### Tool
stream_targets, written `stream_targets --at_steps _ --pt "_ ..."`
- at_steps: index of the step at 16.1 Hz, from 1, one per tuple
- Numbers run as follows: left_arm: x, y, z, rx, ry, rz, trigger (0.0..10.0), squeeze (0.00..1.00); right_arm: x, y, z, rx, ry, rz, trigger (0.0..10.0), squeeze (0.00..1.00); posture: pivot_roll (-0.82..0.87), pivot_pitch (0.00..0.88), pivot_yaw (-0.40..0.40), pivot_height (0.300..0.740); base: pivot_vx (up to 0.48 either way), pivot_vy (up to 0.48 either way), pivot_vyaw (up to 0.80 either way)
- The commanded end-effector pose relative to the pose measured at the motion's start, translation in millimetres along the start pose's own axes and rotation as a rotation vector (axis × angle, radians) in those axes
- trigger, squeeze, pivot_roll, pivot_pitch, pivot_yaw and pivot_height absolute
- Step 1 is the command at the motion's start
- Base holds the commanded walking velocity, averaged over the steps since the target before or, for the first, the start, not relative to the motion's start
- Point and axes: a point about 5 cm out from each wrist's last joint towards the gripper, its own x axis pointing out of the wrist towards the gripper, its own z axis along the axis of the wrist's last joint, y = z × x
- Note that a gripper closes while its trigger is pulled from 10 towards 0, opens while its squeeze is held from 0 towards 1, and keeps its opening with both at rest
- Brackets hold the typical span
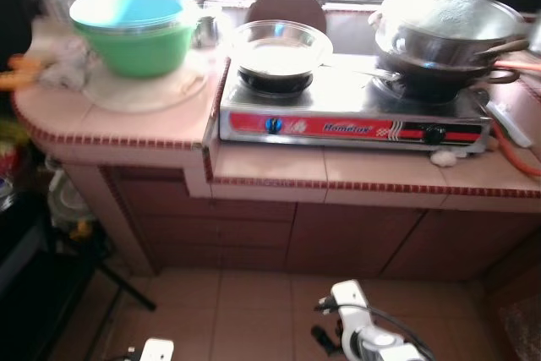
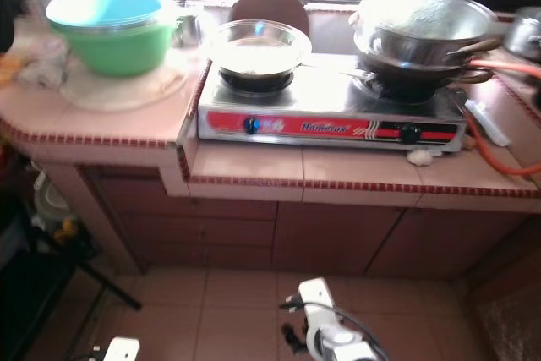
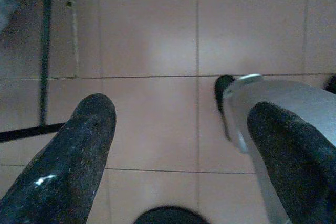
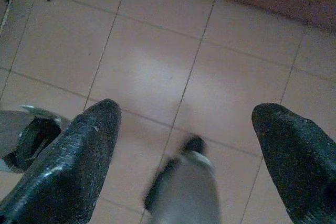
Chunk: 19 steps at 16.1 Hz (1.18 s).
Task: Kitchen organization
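Left eye view is blurred: frying pan (image 1: 279, 46) on stove (image 1: 355, 112), wok (image 1: 448, 27) cut off. Left gripper (image 3: 178, 145) and right gripper (image 4: 184, 145) hang spread over floor (image 3: 152, 40).

The two eye views look forward and down from head height at a tiled counter (image 1: 270, 166) carrying a two-burner stove (image 1: 355, 116), standing near it; both share this scene, slightly offset sideways. Each wrist view looks straight down along its own spread black fingers (image 3: 68, 166) (image 4: 73, 166) at the tiled floor (image 4: 173, 66), which shows between and beyond the fingertips.
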Motion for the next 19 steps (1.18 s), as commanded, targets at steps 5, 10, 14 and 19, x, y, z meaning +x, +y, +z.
stream_targets --at_steps 5,10,14,19 --pt "-0.7 -5.8 -5.4 0.028 0.015 -0.023 10.0 0.0 -2.2 -9.6 -1.8 -0.004 0.006 -0.025 10.0 0.0 -0.03 0.007 0.003 0.74 0.0 0.062 0.0" --pt "-0.4 -7.4 -4.2 0.034 0.015 -0.028 10.0 0.0 -2.8 -11.9 -2.1 -0.017 0.008 -0.03 10.0 0.0 -0.03 0.003 -0.001 0.74 0.0 0.0 0.0" --pt "-0.3 -9.7 -4.1 0.03 0.019 -0.033 10.0 0.0 -2.9 -12.8 -2.0 -0.031 0.013 -0.033 10.0 0.0 -0.02 0.005 -0.012 0.74 0.0 0.0 0.0" --pt "-0.5 -16.7 -5.8 0.018 0.024 -0.046 10.0 0.0 -2.8 -12.7 -1.8 -0.048 0.026 -0.029 10.0 0.0 0.0 0.019 -0.034 0.74 0.0 0.0 -0.15"
